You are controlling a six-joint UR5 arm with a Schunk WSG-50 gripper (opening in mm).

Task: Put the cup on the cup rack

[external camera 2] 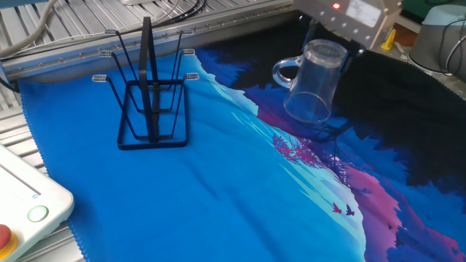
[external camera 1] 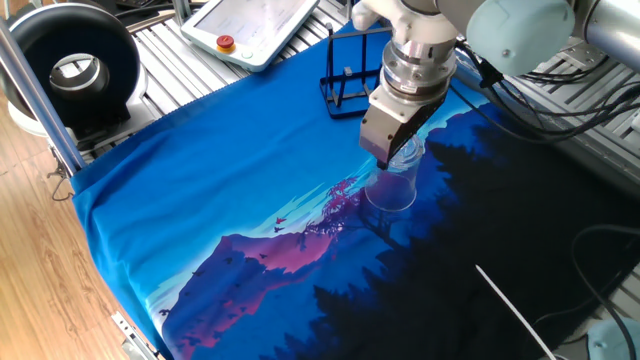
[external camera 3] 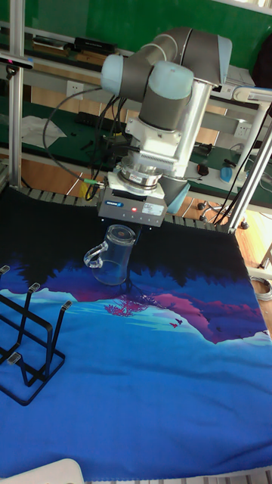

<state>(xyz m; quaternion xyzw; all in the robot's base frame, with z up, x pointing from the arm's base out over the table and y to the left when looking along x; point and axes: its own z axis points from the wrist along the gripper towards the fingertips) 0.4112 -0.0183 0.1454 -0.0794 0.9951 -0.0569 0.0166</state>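
A blue mountain-print cloth [external camera 1: 230, 170] covers the table, with a white pendant [external camera 1: 255, 25] and a black round fan [external camera 1: 70, 70] beyond its edge.

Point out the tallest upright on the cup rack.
The broad flat post in the middle of the cup rack; it rises well above the thin, pale-tipped pegs around it.
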